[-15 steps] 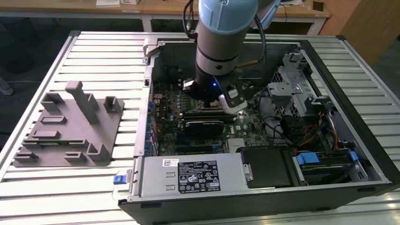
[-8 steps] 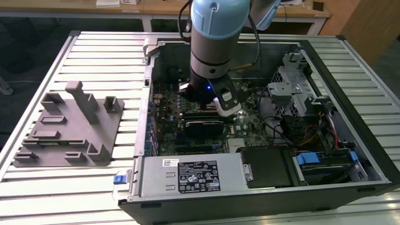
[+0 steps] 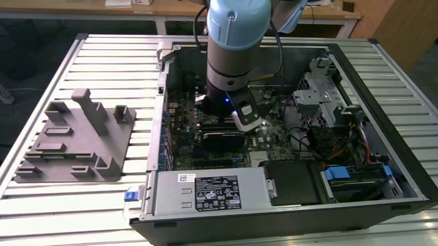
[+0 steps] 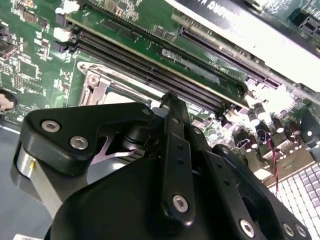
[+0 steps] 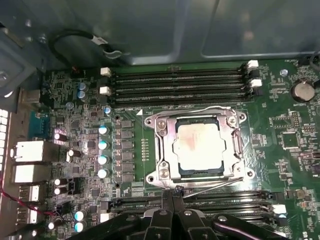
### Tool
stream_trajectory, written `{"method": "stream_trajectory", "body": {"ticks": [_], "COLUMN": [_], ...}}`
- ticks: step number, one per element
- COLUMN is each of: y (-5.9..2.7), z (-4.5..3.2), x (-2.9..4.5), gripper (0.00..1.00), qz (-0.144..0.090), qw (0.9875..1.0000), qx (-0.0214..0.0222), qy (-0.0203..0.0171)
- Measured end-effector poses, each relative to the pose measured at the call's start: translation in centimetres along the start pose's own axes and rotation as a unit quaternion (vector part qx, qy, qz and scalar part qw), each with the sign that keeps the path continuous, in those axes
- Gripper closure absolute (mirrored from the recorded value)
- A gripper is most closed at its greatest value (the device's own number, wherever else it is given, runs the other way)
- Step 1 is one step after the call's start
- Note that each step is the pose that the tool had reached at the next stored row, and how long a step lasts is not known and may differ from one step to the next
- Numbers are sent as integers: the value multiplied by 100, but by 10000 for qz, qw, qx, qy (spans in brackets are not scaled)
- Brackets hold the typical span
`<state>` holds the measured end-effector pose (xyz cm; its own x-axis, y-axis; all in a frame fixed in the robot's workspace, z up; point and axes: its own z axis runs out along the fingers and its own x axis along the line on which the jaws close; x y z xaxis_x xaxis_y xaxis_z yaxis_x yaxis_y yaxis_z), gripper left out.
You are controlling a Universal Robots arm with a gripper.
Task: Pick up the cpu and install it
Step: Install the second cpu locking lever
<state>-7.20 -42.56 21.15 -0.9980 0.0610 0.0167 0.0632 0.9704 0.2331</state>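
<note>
Small flat square silver-topped cpu [image 5: 198, 145] sitting seated inside the metal-framed socket [image 5: 159, 146] on the green motherboard [image 5: 280, 115], nothing gripping it. Black gripper [image 5: 176, 192] hovering at the socket's 6 o'clock edge in the first wrist view, fingers [image 4: 172, 112] pinched together, holding nothing.

Pale slatted metal worktable [image 3: 102, 61] across the exterior view, ribs running side to side. Behind it, a light wooden desk [image 3: 171, 9] on white legs, with a tan wooden cabinet panel [image 3: 400, 25] toward the exterior view's right. Dark floor [image 3: 34, 41] beneath. Even, soft light.
</note>
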Motion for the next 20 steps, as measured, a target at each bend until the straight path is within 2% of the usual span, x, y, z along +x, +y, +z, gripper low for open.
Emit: {"method": "stream_trajectory", "body": {"ticks": [4, 7, 13, 18, 20], "y": [-30, -45, -66, -80, -84], "z": [36, 55, 82, 102, 119], "x": [4, 13, 57, 98, 107], "gripper": [89, 89, 89, 89, 89], "qz": [3, 3, 3, 3, 3], "qw": [10000, 10000, 9999, 9996, 9995], "qx": [-7, -39, -165, -291, -321], "qy": [13, 19, 28, 36, 37]}}
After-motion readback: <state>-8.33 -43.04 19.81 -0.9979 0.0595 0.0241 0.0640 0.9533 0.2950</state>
